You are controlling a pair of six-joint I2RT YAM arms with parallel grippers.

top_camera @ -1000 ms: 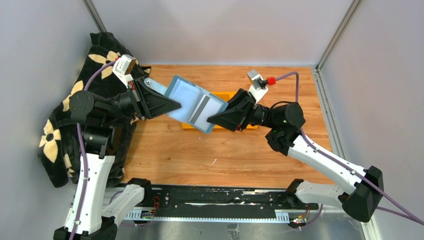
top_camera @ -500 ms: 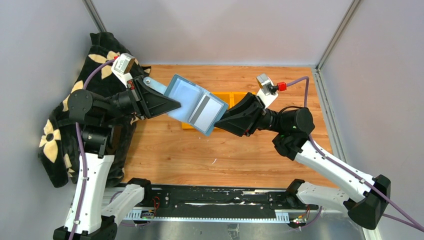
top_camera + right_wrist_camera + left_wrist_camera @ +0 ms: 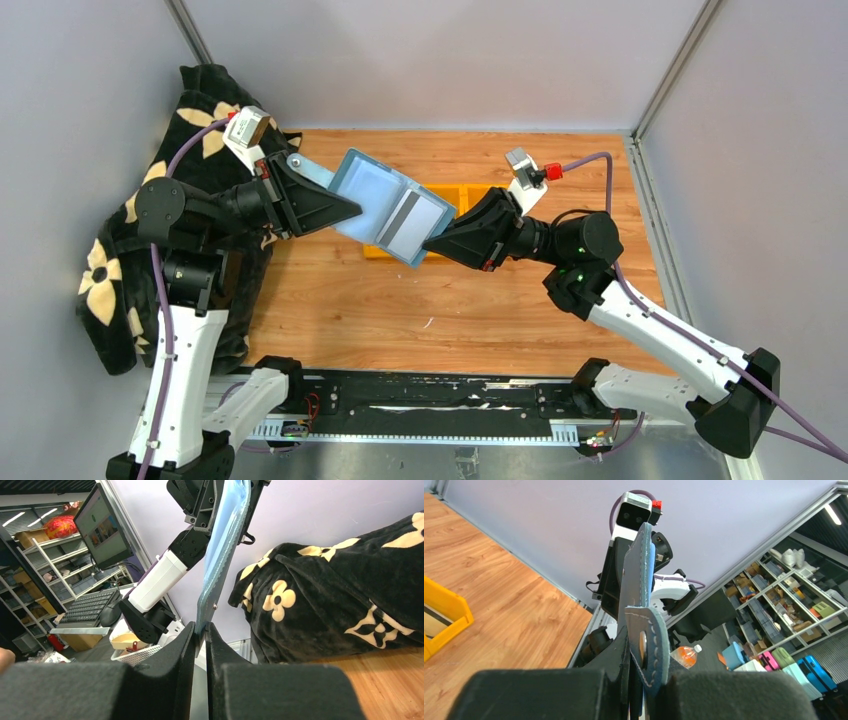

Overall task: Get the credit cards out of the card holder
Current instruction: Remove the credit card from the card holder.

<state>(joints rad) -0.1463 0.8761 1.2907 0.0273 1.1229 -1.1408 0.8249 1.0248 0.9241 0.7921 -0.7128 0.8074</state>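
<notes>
The teal-blue card holder (image 3: pixel 385 205) is held open in the air above the table, its pale-blue inside facing up. My left gripper (image 3: pixel 355 210) is shut on its left end, and the strap tab with the snap (image 3: pixel 647 647) lies against my fingers. A white card (image 3: pixel 402 216) with a dark grey stripe fills most of the holder's right half. My right gripper (image 3: pixel 430 238) is shut on the holder's right edge. In the right wrist view the holder (image 3: pixel 225 540) stands edge-on between my closed fingers (image 3: pixel 187 645). No other card shows.
A yellow bin (image 3: pixel 468 192) sits on the wooden table under the holder and also shows in the left wrist view (image 3: pixel 446 607). A black blanket with cream flowers (image 3: pixel 110 270) lies along the left side, by the left arm.
My right arm has shifted only slightly and its gripper has closed further on the holder's right edge. The left gripper and the holder stay still.
</notes>
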